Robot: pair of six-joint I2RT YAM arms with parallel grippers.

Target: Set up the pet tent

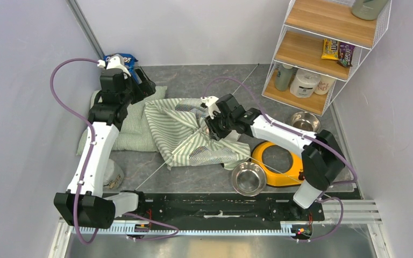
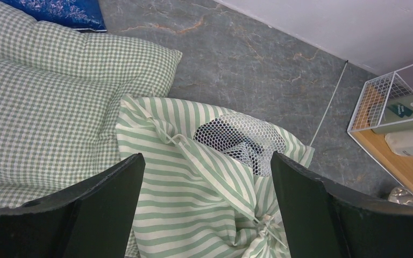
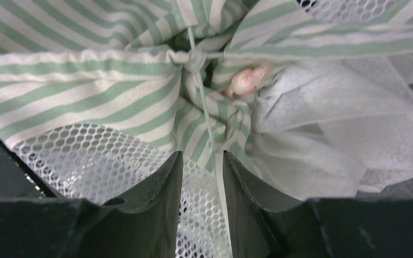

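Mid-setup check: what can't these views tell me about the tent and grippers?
1. Right wrist: whether the right gripper pinches the thin pole; gap too narrow to judge.
2. Top: that grasp, hidden by the right arm.
3. All views: pole layout of the tent, buried in folds.

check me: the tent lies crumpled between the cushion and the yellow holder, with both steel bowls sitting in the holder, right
Not the bowls: the top view shows neither in the holder; the near bowl stands beside it, the far bowl behind it. The tent does lie crumpled between the cushion and the holder.
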